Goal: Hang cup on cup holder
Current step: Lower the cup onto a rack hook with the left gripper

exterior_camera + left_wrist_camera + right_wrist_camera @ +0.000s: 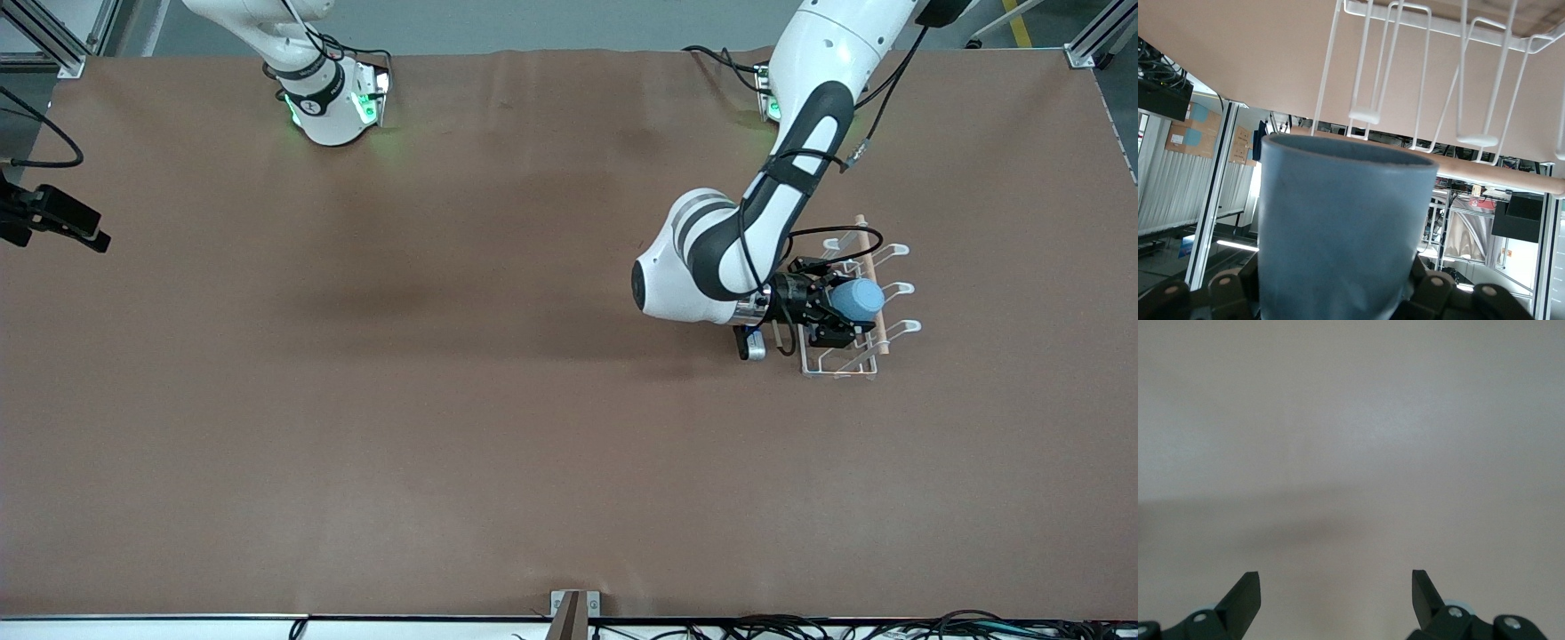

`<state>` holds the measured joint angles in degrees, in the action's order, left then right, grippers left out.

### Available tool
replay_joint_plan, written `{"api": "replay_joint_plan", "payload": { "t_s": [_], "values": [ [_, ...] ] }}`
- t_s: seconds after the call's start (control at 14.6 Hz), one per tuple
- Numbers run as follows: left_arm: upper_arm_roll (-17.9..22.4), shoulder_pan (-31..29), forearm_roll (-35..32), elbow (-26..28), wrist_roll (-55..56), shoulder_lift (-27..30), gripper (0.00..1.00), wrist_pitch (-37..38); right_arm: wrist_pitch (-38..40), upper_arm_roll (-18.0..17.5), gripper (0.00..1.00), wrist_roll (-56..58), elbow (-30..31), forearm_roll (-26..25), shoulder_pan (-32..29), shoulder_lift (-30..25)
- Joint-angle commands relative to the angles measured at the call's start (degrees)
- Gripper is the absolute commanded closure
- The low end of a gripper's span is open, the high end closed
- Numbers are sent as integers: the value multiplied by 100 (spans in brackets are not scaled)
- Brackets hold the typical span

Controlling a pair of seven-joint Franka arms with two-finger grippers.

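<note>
The light blue cup (859, 298) is up in the air over the white wire cup holder (900, 252), held on its side with my left gripper (834, 313) shut on it. In the left wrist view the cup (1345, 227) fills the middle, its open rim toward the holder's looped prongs (1368, 115) and wooden dowel (1498, 177). The cup touches no prong that I can see. The left gripper (1338, 297) is plainly visible in the front view. My right gripper (1336, 587) is open over bare brown table and holds nothing; it shows at the left edge of the front view.
The cup holder stands toward the left arm's end of the brown table (444, 400). My black right gripper juts in at the right arm's end. Cables (889, 627) run along the edge nearest the front camera.
</note>
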<state>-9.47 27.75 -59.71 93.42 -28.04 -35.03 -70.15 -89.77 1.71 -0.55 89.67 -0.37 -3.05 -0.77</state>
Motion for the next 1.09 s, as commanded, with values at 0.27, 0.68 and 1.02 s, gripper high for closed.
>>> {"api": "replay_joint_plan", "payload": {
  "t_s": [0.27,0.68,1.02],
  "values": [
    [-20,-181,-234,97,-17,-22,30,54,-84,190,0,-69,156,-51,173,-108],
    [-20,-279,-304,80,-44,-249,30,-24,-137,181,0,-69,130,-51,173,-90],
    [-20,-279,-392,45,-17,-408,12,-226,-137,172,0,-69,130,-51,182,-90]
  ]
}}
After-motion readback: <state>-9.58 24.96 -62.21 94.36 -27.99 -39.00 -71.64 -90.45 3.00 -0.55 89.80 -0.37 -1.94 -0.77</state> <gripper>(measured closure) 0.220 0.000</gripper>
